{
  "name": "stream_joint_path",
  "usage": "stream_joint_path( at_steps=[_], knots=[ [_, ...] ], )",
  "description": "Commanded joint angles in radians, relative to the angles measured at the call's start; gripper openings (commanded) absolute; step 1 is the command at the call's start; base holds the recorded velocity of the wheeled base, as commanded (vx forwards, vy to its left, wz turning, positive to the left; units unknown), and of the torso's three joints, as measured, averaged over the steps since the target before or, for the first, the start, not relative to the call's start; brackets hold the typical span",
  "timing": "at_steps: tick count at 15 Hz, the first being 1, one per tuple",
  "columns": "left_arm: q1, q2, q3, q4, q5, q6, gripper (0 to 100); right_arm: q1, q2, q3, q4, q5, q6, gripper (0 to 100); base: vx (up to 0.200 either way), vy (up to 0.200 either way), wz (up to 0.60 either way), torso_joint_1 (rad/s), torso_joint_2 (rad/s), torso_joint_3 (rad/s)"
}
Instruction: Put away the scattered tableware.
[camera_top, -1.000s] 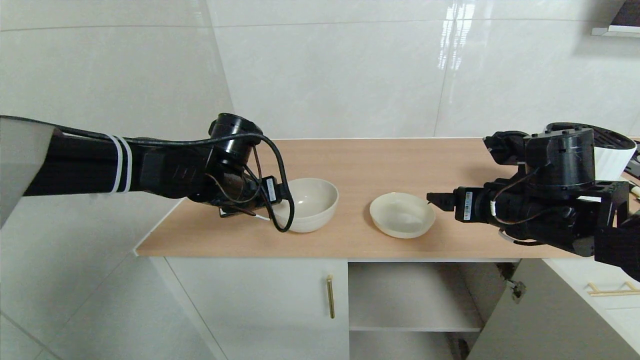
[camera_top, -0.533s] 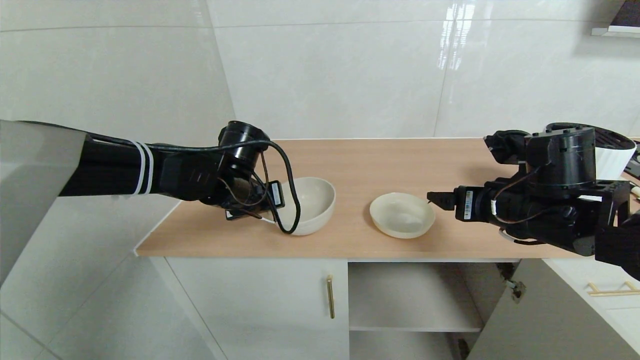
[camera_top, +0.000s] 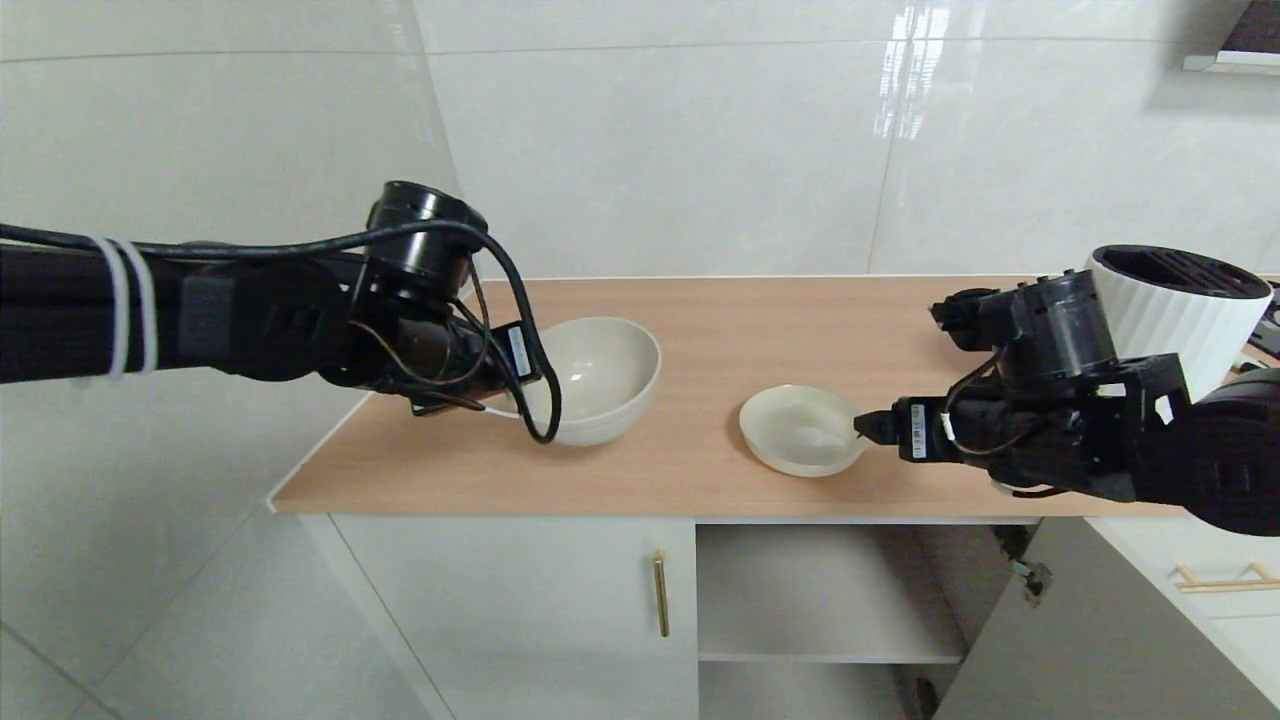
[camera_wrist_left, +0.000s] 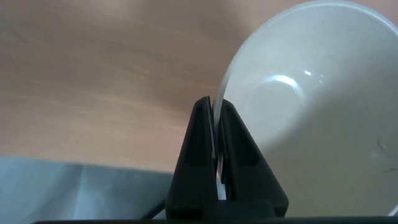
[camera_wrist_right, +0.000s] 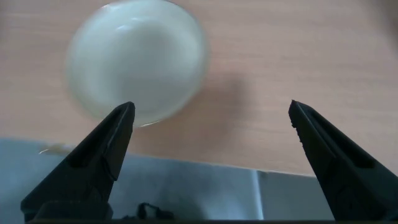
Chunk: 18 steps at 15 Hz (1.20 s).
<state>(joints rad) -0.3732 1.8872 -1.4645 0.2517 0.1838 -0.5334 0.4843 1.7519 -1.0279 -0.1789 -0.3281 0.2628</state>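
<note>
Left gripper (camera_wrist_left: 214, 107): jaws clenched on rim of bowl (camera_top: 600, 378). Bowl tilted, over left part of counter (camera_top: 720, 320), mouth facing up and forward. Right gripper (camera_wrist_right: 211, 112): jaws released, spread wide, tip just beside right edge of dish (camera_top: 800, 432). Dish flat on counter, near front edge, apart from bowl. Cupboard below open, shelf (camera_top: 820, 655) showing.

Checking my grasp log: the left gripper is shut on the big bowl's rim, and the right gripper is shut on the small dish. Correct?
Not quite. The right gripper is open, not shut on the dish. The right wrist view shows its fingers wide apart, with the dish ungripped. The left gripper is indeed shut on the rim of the bowl.
</note>
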Motion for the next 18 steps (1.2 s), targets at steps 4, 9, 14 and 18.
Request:
stream_joint_path(
  at_steps=[4,9,14,18],
  knots=[
    [-0.013,-0.203,0.052,-0.002,-0.001,-0.002,0,0.0,0.172,-0.098,0.009,-0.078,0.042,100,0.0,0.0,0.0,0.0,0.0,0.0],
    [-0.02,-0.195,0.059,-0.002,-0.001,0.0,0,0.0,0.262,-0.173,-0.005,-0.078,0.135,100,0.0,0.0,0.0,0.0,0.0,0.0],
    [-0.024,-0.194,0.065,-0.003,-0.001,0.0,0,0.0,0.299,-0.173,-0.056,-0.078,0.141,100,0.0,0.0,0.0,0.0,0.0,0.0],
    [-0.023,-0.197,0.065,-0.003,-0.001,-0.002,0,0.0,0.294,-0.173,-0.056,-0.078,0.154,0,0.0,0.0,0.0,0.0,0.0,0.0]
  ],
)
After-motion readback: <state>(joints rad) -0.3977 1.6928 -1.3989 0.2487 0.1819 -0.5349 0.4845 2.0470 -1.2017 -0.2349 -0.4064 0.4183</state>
